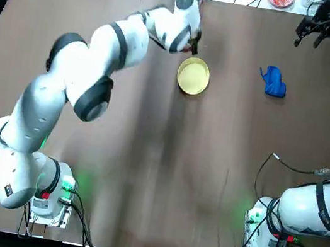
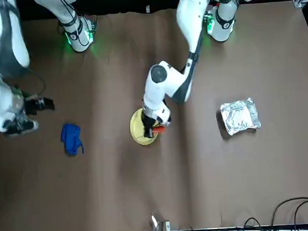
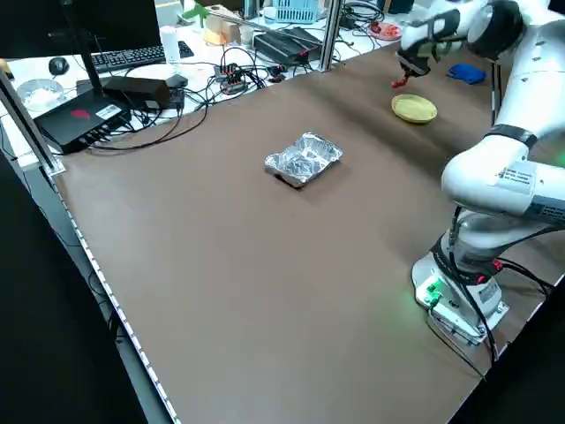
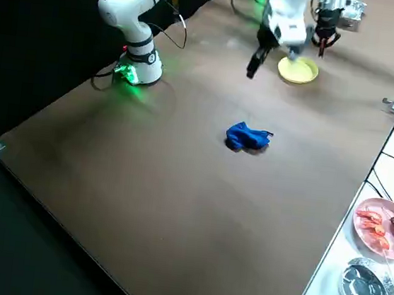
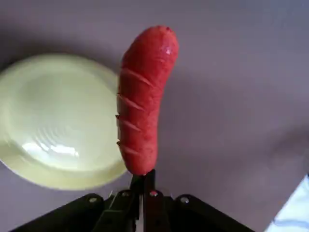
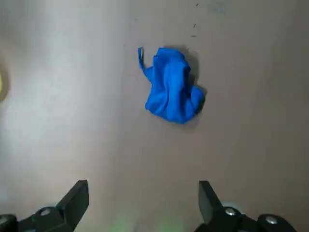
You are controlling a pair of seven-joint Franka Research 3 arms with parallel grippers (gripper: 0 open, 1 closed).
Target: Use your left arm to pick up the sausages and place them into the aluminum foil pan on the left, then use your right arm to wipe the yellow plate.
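My left gripper [image 1: 194,43] is shut on the red sausage [image 5: 145,96], pinching its lower end. It holds the sausage upright above the table, just off the far-left rim of the yellow plate [image 1: 193,76]. In the front view the sausage [image 2: 157,129] shows beside the plate [image 2: 139,129]. The plate holds nothing. The wrinkly aluminum foil pan [image 2: 240,116] sits apart on the robot's left side and also shows as the pan [image 3: 305,159] in the left side view. My left arm hides it from overhead. My right gripper [image 1: 312,31] hovers open near the far right edge.
A crumpled blue cloth [image 1: 274,82] lies right of the plate and shows below my open right gripper [image 6: 142,203] as the cloth [image 6: 171,84]. A pink dish of food [image 4: 384,226] and cables lie beyond the far edge. The arm bases stand at the near edge.
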